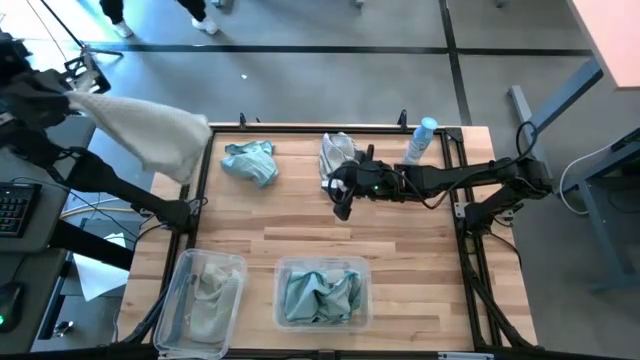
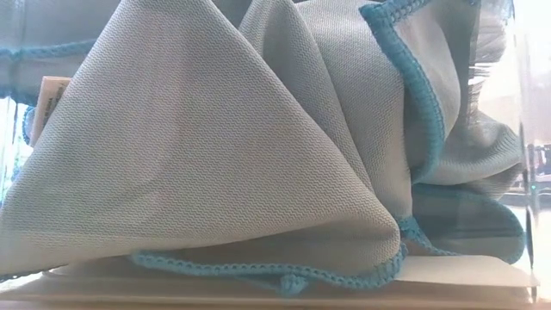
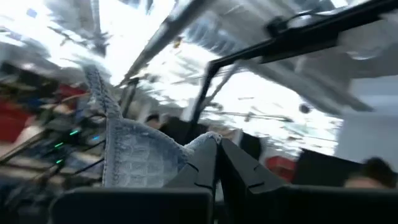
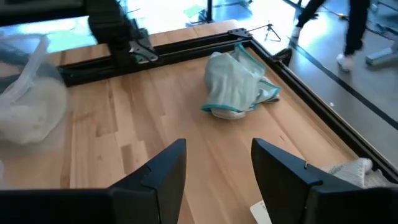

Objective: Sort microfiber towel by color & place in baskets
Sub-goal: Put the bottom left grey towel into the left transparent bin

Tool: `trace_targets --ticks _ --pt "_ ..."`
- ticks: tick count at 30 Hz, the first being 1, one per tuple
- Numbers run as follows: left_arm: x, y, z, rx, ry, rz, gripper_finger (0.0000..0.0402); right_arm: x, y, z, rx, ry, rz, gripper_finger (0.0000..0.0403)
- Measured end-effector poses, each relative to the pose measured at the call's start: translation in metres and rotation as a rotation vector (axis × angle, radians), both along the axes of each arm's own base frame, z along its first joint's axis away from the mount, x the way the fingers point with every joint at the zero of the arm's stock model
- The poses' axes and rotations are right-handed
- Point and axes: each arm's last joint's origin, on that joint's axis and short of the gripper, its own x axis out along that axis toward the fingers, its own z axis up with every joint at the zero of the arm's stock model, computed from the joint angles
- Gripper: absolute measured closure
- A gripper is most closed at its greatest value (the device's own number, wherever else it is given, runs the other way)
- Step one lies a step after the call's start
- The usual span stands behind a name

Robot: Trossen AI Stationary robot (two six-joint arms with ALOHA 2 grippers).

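Observation:
My left gripper (image 1: 75, 95) is raised beyond the table's far left corner, shut on a grey-beige microfiber towel (image 1: 150, 135). My right gripper (image 4: 214, 168) hovers open over the table's middle (image 1: 341, 205), nothing between its fingers. A teal towel (image 1: 250, 160) lies bunched on the far left of the table. A grey-beige towel (image 1: 337, 152) lies just beyond the right gripper. At the near edge stand two clear baskets: the left basket (image 1: 180, 310) holds grey-beige towels, the right basket (image 1: 362, 268) teal ones (image 2: 215, 155). My left gripper pinches the grey-beige towel near a hemmed edge (image 3: 186, 152) between its two shut fingers (image 3: 233, 165), which slant upward. The towel is lifted clear and drapes slack from the gripper toward the table's far left corner (image 1: 185, 150).
A pale blue bottle (image 1: 422, 140) stands at the far right of the table. A black frame (image 1: 300, 127) rims the tabletop. Bare wood (image 1: 300, 225) lies between the towels and the baskets. People's legs (image 1: 205, 15) show on the floor beyond.

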Motion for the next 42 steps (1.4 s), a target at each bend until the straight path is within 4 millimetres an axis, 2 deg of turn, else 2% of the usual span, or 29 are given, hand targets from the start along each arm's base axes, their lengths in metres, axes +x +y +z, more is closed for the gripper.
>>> trace_targets --ticks 6,10,14,19,25,34,42 --pt "0.001 0.0 0.002 0.012 -0.02 0.009 0.0401 -0.001 -0.001 -0.001 0.07 -0.023 -0.073 0.0225" --pt "0.01 -0.002 0.008 0.005 -0.067 0.006 0.0401 0.0 0.0 -0.001 0.171 -0.057 -0.111 0.0226" --pt "0.021 -0.006 0.014 0.008 -0.122 -0.056 0.0401 -0.001 0.011 -0.001 0.305 -0.082 -0.116 0.0226" --pt "0.038 -0.011 0.015 -0.046 -0.079 -0.158 0.0401 -0.005 0.039 -0.005 0.381 -0.042 -0.079 0.0226" --pt "0.054 -0.015 0.002 -0.066 0.089 -0.202 0.0401 -0.017 0.083 -0.012 0.435 0.021 -0.074 0.0226" --pt "0.08 -0.033 -0.013 -0.107 0.282 -0.244 0.0401 -0.044 0.151 -0.011 0.481 -0.031 -0.055 0.0226" --pt "0.084 -0.051 -0.033 -0.269 0.545 -0.196 0.0401 -0.067 0.186 -0.011 0.491 -0.078 -0.062 0.0226"
